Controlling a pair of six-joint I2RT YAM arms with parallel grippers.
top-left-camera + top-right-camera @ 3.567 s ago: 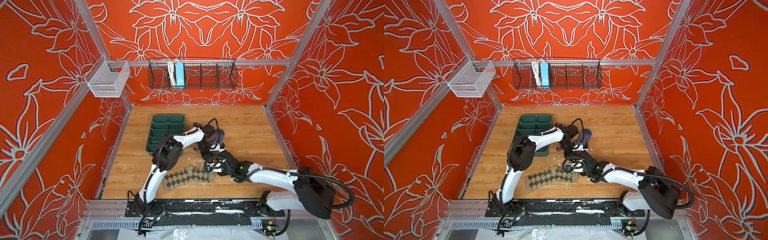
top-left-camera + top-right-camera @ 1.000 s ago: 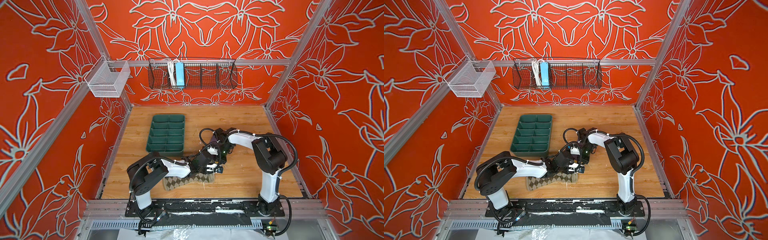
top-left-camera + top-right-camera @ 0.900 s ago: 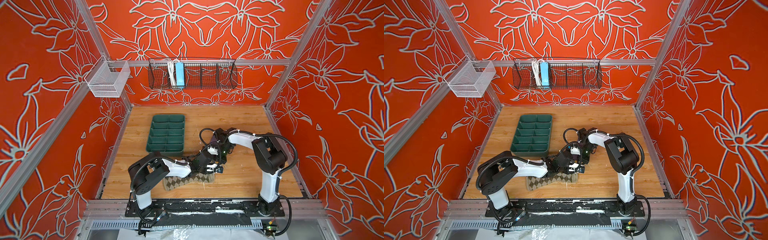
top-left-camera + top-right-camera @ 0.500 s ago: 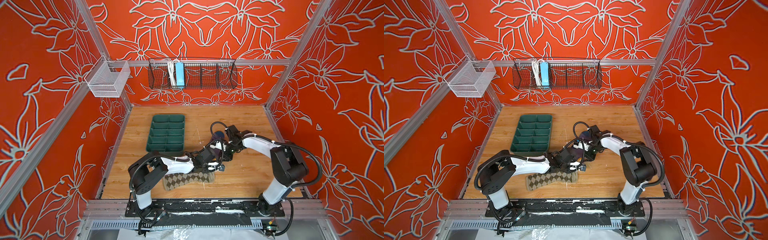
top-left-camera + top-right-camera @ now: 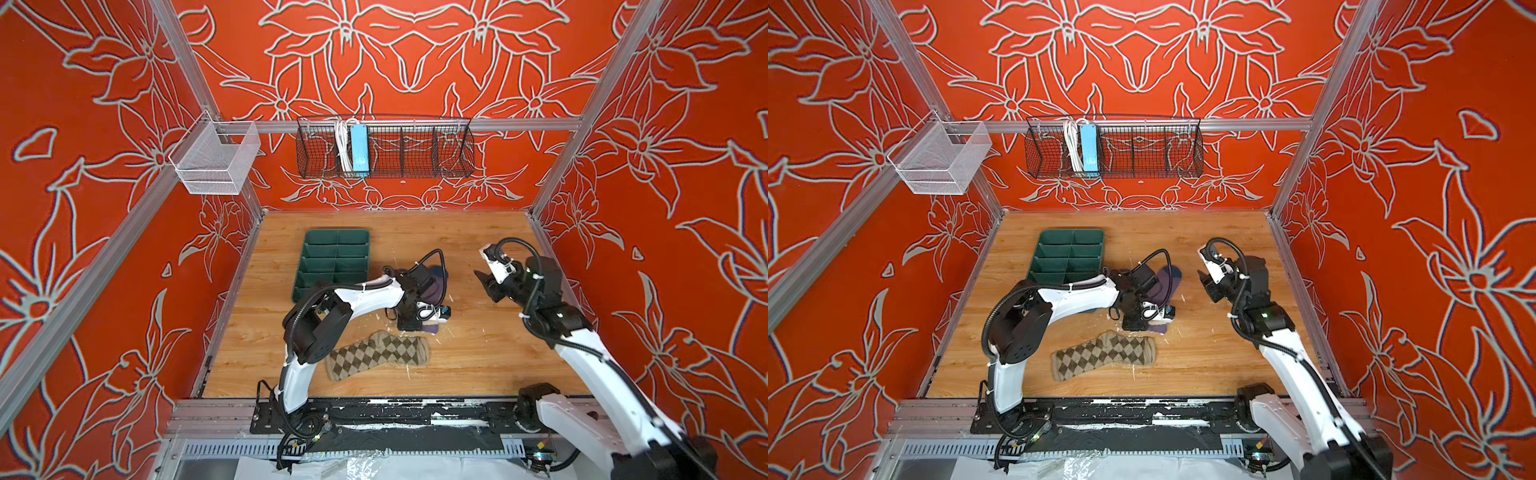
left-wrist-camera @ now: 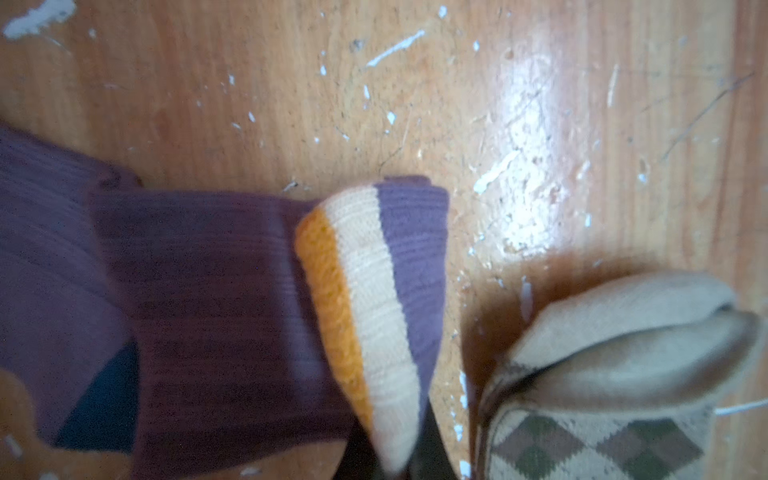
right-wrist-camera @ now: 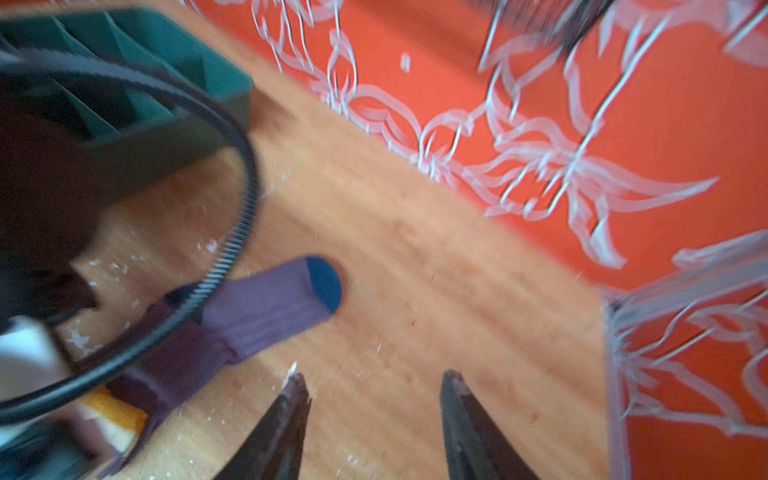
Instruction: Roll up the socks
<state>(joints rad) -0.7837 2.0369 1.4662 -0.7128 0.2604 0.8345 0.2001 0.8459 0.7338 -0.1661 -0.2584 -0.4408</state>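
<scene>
Left gripper (image 6: 399, 461) pinches the folded cuff of the purple sock (image 6: 208, 291) (limp, light knit, likely best held at that doubled edge); argyle sock (image 5: 376, 353) lies just beside. Right gripper (image 7: 374, 382) gapes empty, well apart.

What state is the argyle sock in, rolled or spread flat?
Spread flat: in both top views the argyle sock lies stretched full length on the wooden table, unrolled.

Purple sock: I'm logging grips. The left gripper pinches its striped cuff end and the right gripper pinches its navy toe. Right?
Only half. The left gripper does pinch the striped cuff end of the purple sock, but the right gripper holds nothing: the right wrist view shows its fingers apart above bare wood, the navy toe lying free.
</scene>
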